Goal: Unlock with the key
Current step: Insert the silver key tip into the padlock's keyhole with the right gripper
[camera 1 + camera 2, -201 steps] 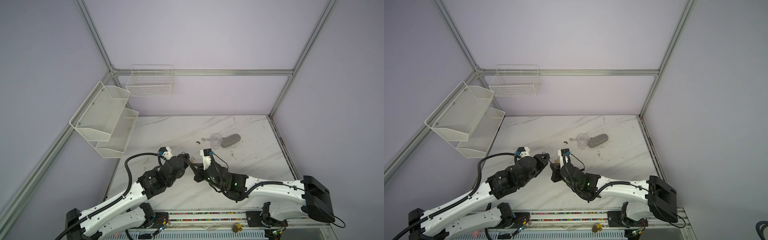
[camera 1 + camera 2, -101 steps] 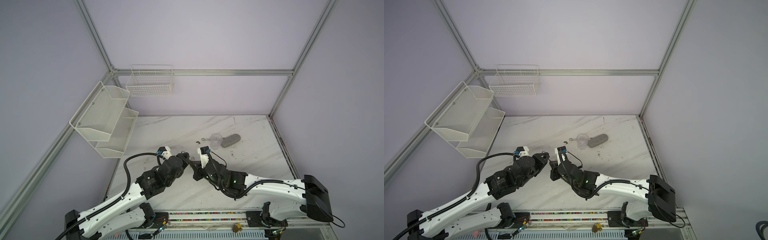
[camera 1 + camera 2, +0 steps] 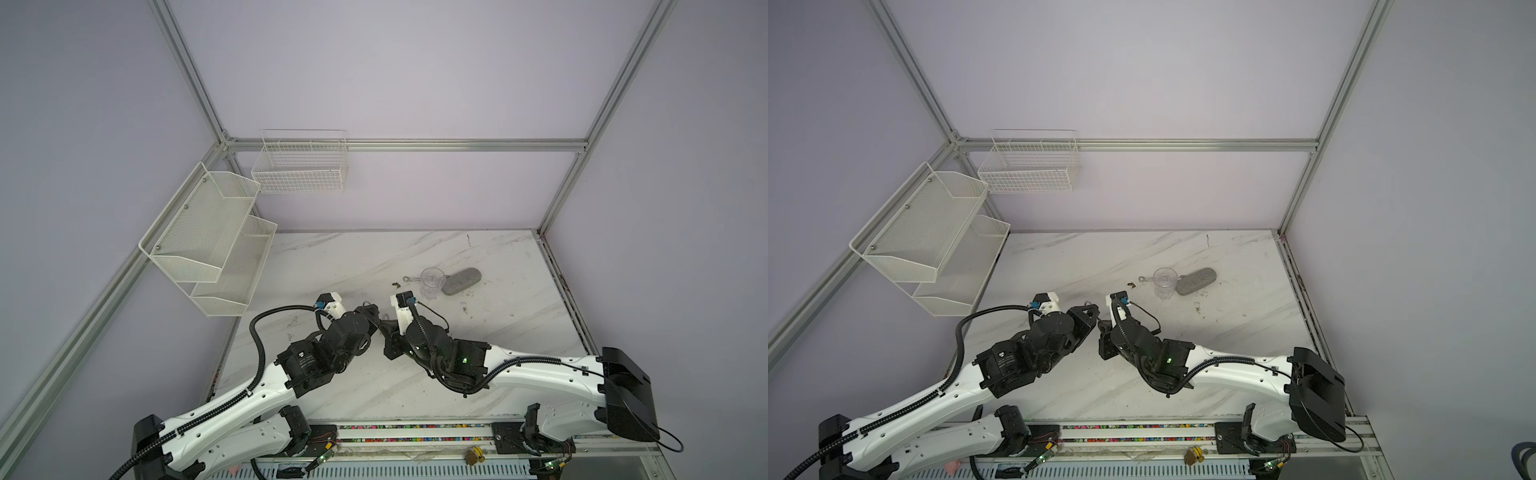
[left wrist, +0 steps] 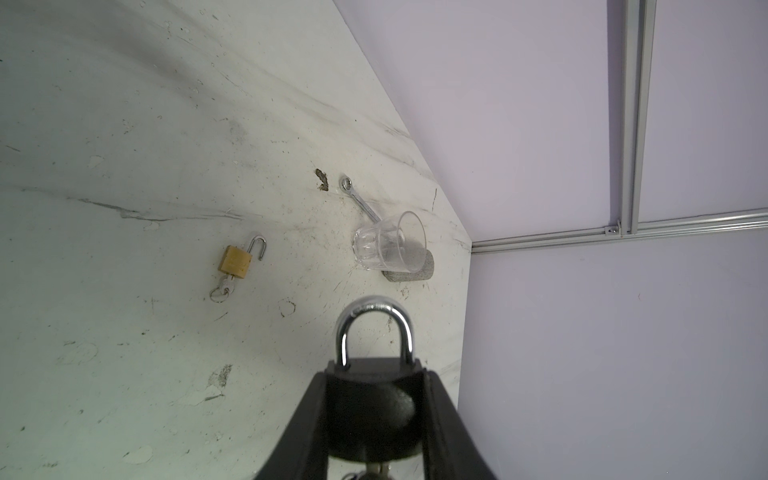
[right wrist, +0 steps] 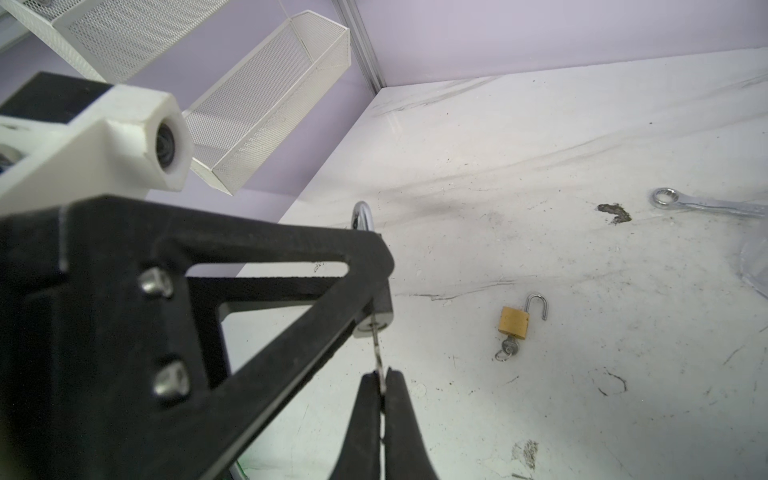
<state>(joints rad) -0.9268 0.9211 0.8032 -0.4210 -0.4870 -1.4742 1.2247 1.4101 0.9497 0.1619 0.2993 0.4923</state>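
Not much of a lane mid-bench (image 3: 332,257): left pincer (image 3: 377,321) and right pincer (image 5: 380,380) sit nose to nose, bridged by the black padlock (image 4: 370,409) and key (image 5: 377,349), so nothing gets between them. A small brass padlock (image 4: 235,261) lies just past them. Further back, wrench (image 4: 361,203), glass (image 3: 432,281) and grey oblong block (image 3: 462,281) are bunched together. Back-left and right-hand bench look bare. Mesh shelves (image 3: 208,241) hang along the left side, and a wire basket (image 3: 299,166) sits high on the back wall.

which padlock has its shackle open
The brass padlock lying on the table, shackle swung free. The black padlock in the left gripper is latched.
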